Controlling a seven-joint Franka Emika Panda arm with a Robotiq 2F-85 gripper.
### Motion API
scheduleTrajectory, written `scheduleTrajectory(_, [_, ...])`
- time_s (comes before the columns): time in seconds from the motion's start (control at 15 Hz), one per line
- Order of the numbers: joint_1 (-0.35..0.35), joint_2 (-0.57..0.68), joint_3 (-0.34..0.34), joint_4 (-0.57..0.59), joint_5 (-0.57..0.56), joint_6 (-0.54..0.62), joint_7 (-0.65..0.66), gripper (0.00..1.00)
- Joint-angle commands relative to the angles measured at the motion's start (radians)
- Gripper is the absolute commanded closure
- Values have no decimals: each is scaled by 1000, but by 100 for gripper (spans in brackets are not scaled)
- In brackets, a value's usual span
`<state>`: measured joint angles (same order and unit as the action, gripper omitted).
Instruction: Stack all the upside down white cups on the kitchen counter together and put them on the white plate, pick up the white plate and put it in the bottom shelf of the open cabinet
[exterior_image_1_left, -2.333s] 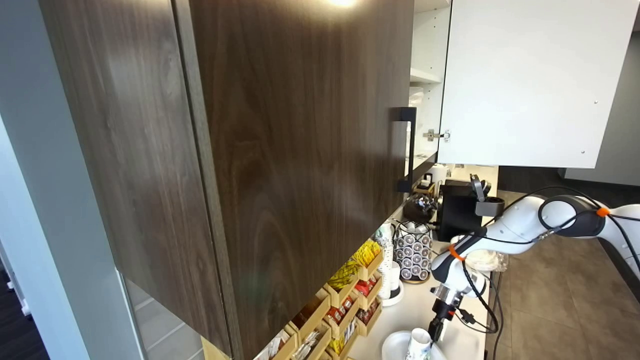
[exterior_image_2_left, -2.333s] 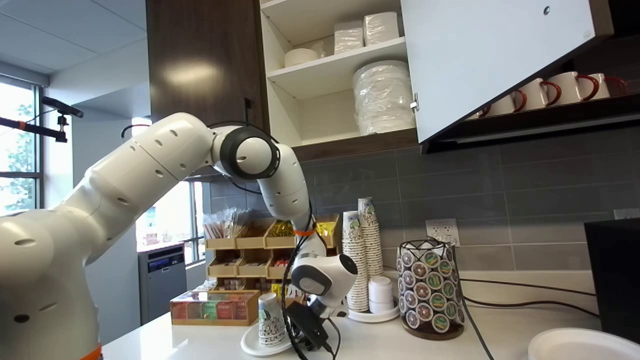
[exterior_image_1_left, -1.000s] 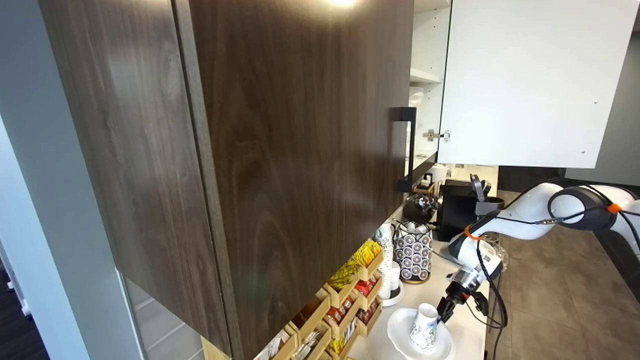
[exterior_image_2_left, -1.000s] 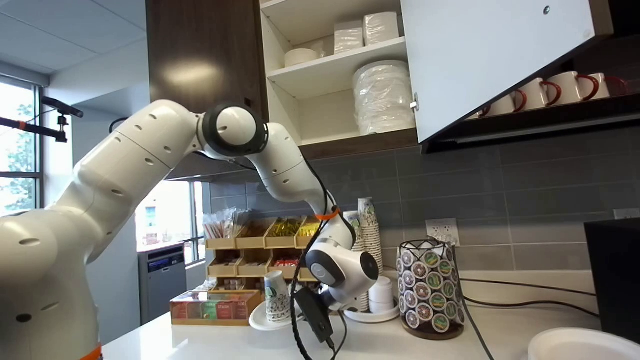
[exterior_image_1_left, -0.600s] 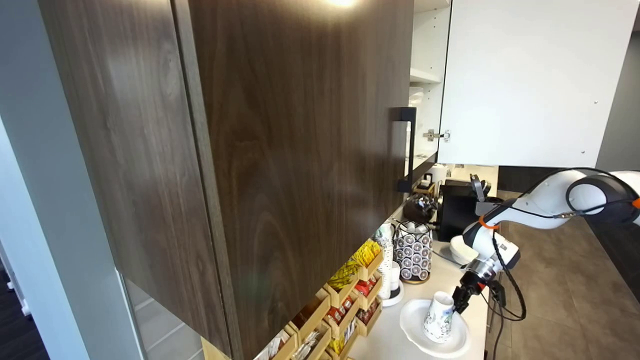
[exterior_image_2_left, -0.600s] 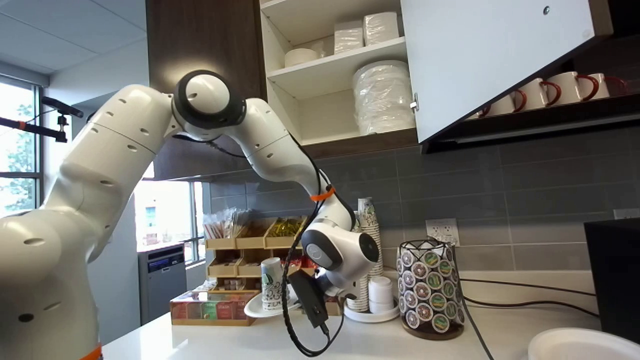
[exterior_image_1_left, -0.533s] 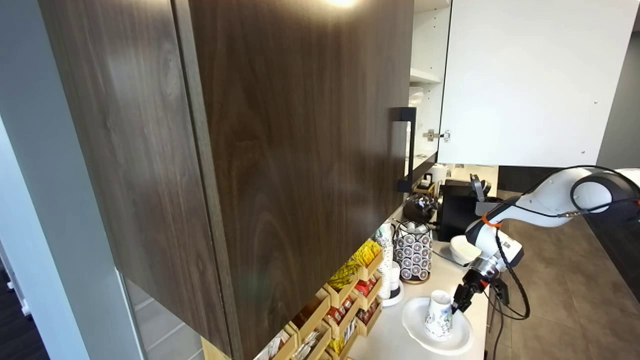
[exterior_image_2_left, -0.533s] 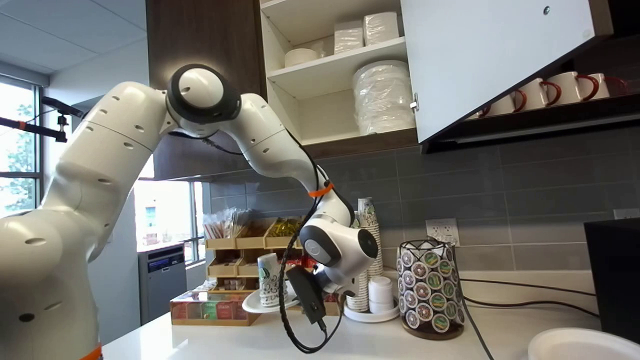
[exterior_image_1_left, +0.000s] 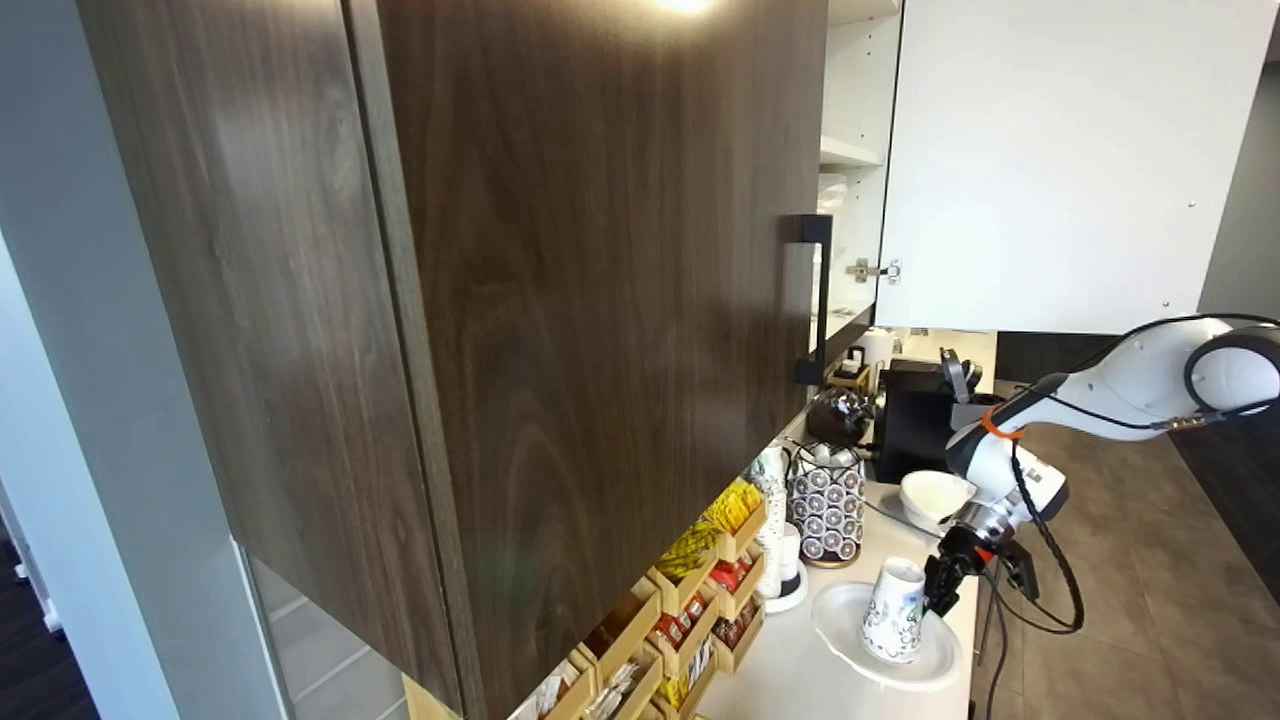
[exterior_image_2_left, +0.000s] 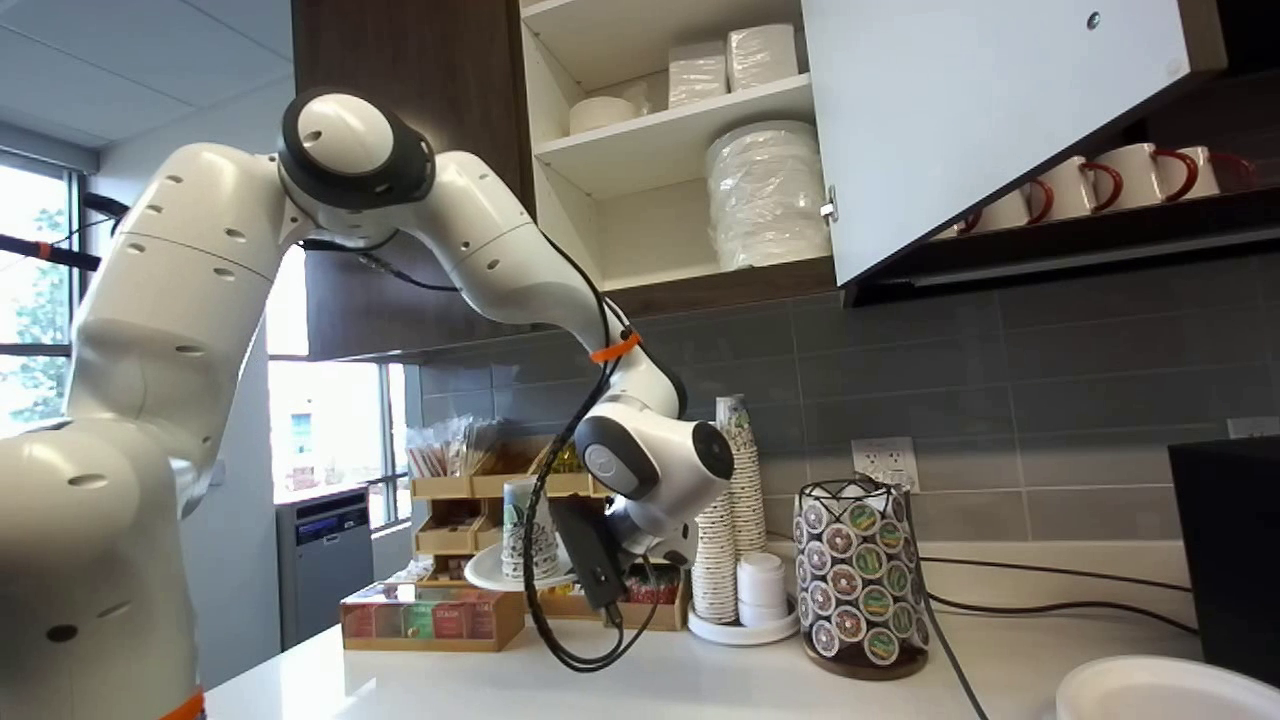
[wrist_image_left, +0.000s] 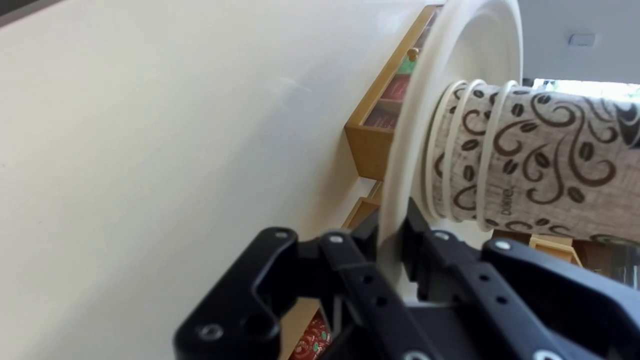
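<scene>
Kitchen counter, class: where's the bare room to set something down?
Bare: the kitchen counter in front of the tea box and coffee pods. The white plate hangs above. Crowded: along the backsplash, where the snack organizer and cup stacks stand together.

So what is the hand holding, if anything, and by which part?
The hand holds the white plate by its rim; stacked cups stand on it.

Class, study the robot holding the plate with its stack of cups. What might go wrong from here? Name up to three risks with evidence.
The plate could tip or slip: the fingers pinch it at one side of its rim, above the counter.
The cups might slide or topple: they stand stacked on the plate, with no fingers holding them.
Entering the open cabinet, the plate may bump the wrapped stack on the bottom shelf.
</scene>
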<state>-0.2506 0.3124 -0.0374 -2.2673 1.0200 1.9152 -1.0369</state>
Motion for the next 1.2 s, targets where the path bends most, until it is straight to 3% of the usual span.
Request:
scheduleTrajectory(0.0, [27,0,-29,1,5,-8,-2,92])
scheduleTrajectory(0.47, [25,-25,-43,-8,-11,-19,11,94])
scheduleTrajectory(1.13, [18,-218,-110,-37,-130,-45,128,92])
